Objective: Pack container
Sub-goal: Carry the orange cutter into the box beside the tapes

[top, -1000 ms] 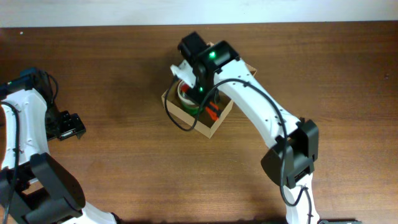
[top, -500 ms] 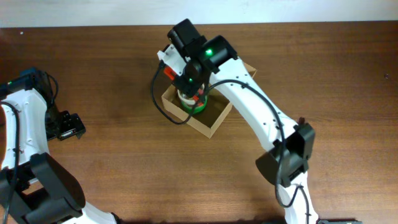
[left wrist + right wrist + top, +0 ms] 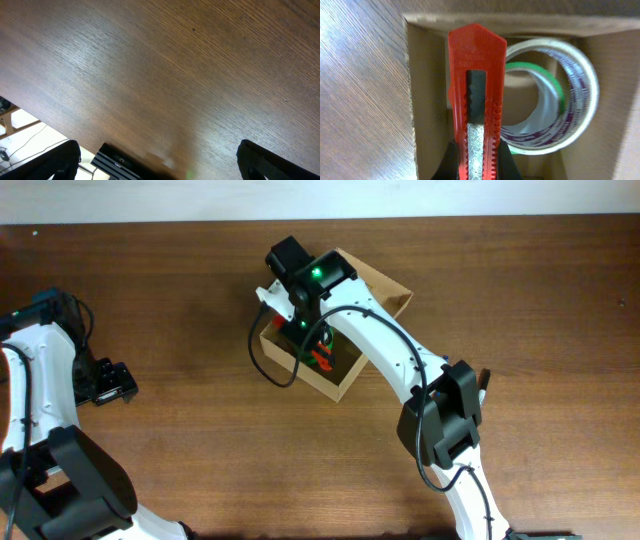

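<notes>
Supporting worktop [image 3: 150,300]: dark brown wood grain that carries the container; both arms reach over it.
Right arm [image 3: 400,360]: white with black joints. It reaches from the near edge up to the container, and a green light glows near its wrist.
Left arm [image 3: 40,350]: at the left edge of the worktop, well apart from the container.
Container [image 3: 345,380]: tan cardboard, standing slantwise at the middle of the far half of the worktop, top open. Its flap lid [image 3: 378,282] is folded back on the far right side.
Tape roll [image 3: 580,100]: clear with purple print, inside the container. A green ring [image 3: 555,80] shows within its hole.
Red box cutter [image 3: 475,75]: over the container's opening, tip toward the box wall. It crosses the roll's left rim in the wrist view; I cannot tell whether they touch.
Right hand [image 3: 481,167]: clenched on the cutter's lower end, above the open container.
Left hand [image 3: 110,383]: released, fingers [image 3: 280,160] spread wide over bare wood, nothing between them.
</notes>
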